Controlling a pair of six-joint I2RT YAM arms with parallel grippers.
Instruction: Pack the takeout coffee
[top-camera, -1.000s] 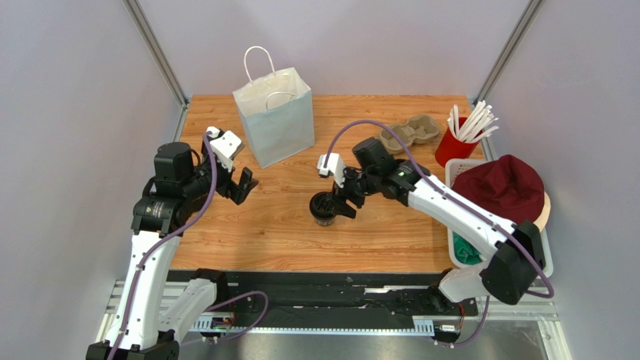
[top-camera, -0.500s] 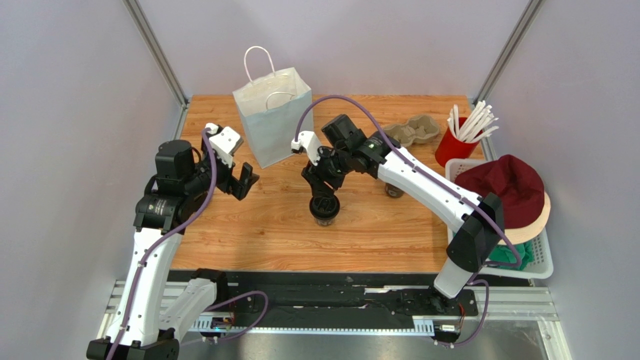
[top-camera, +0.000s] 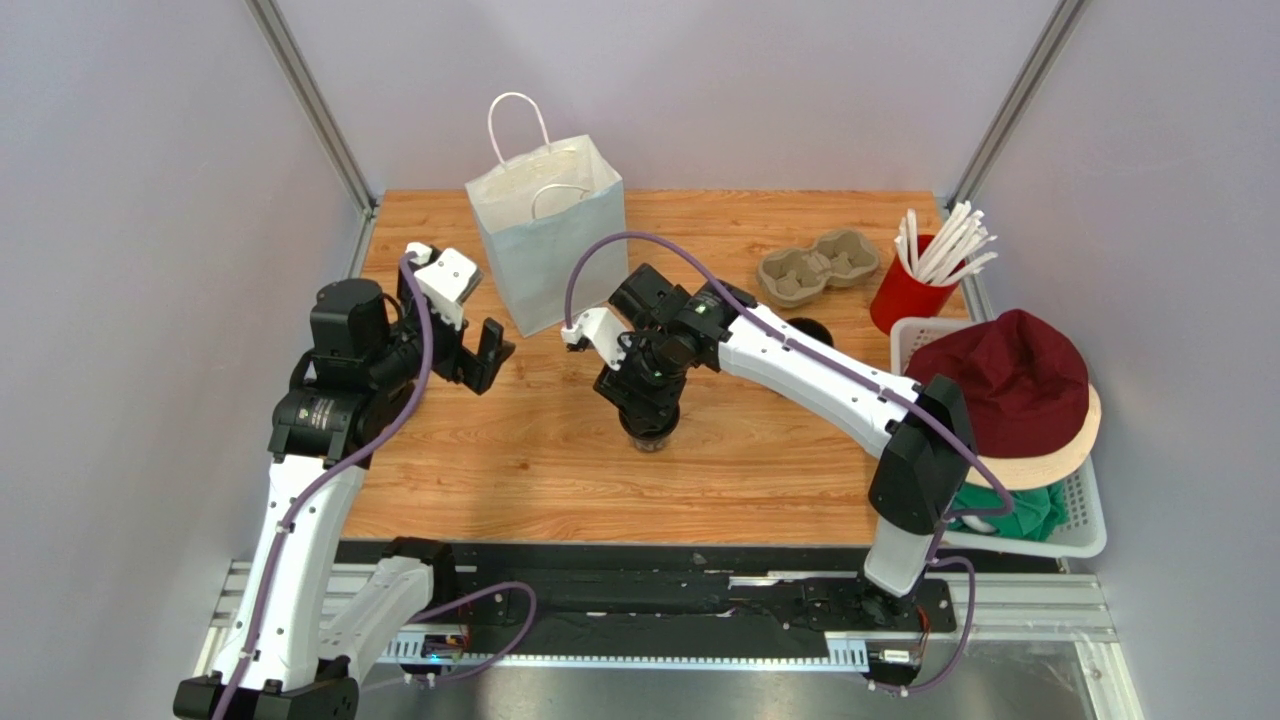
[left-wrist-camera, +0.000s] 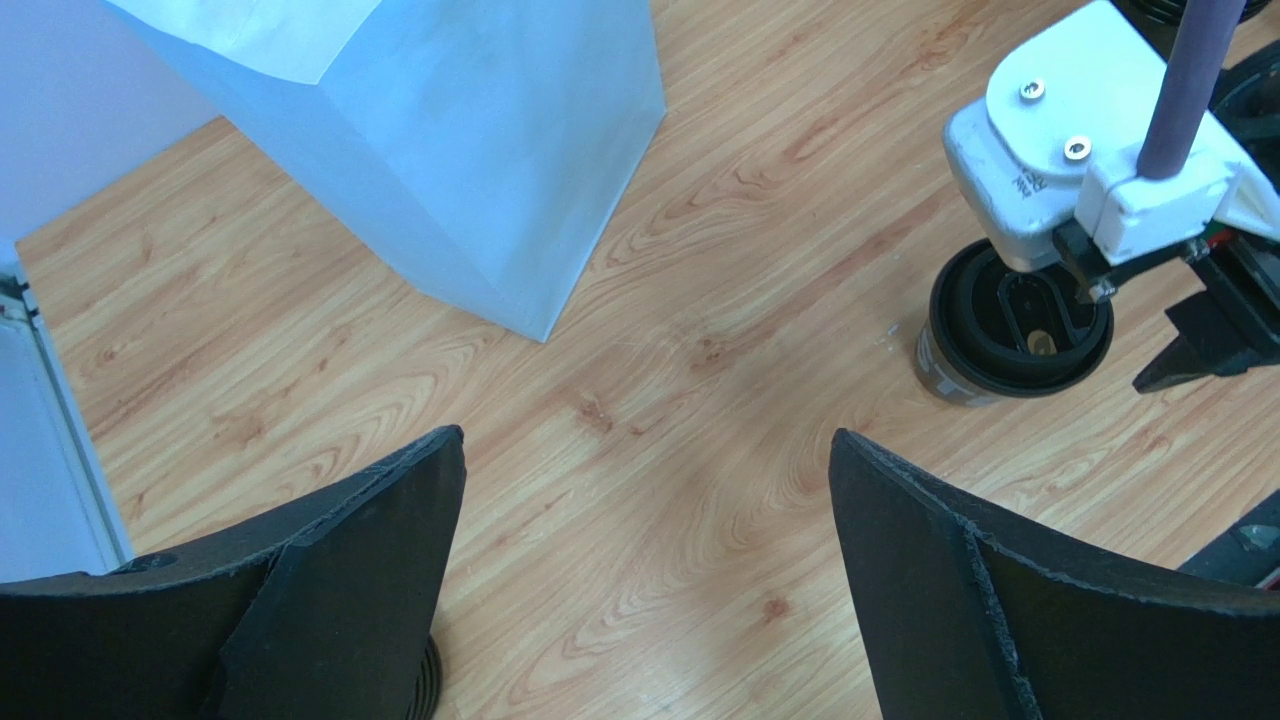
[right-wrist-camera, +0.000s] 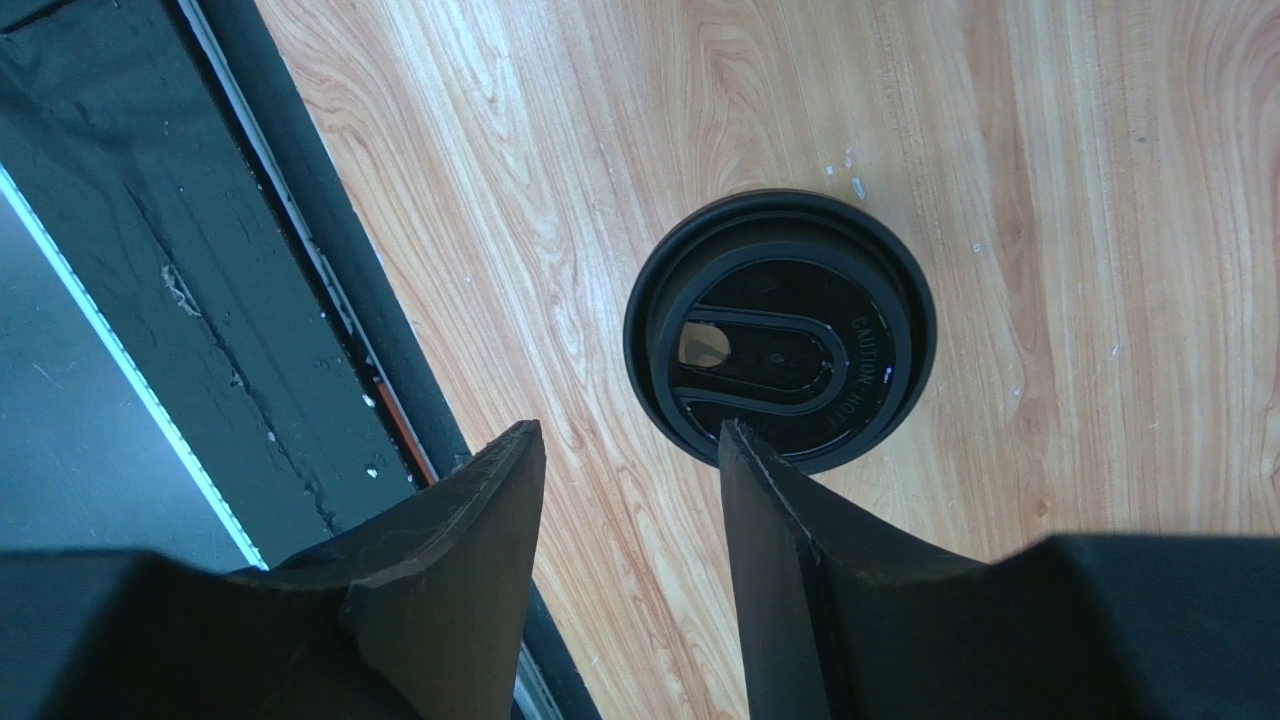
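On the wooden counter (top-camera: 511, 450) the black coffee cup (right-wrist-camera: 781, 345) is stood upright mid-way, nearer than the paper bag (top-camera: 549, 248), and the right fingers (right-wrist-camera: 436, 540), now swung above it and narrowed yet apart and unclamped, are judged to be starting the grasp, while the left fingers (left-wrist-camera: 346, 555) are held wide apart.

Pale grey walls (top-camera: 135, 225) surround a wood-grain table (top-camera: 511, 465) at frame centre; metal posts (top-camera: 308, 98) (both slanting) rise toward the upper corners.

The coffee cup (right-wrist-camera: 781, 348) stands on the table (top-camera: 496, 480), bag (top-camera: 549, 240) behind-left, carrier (top-camera: 819, 267) behind-right.
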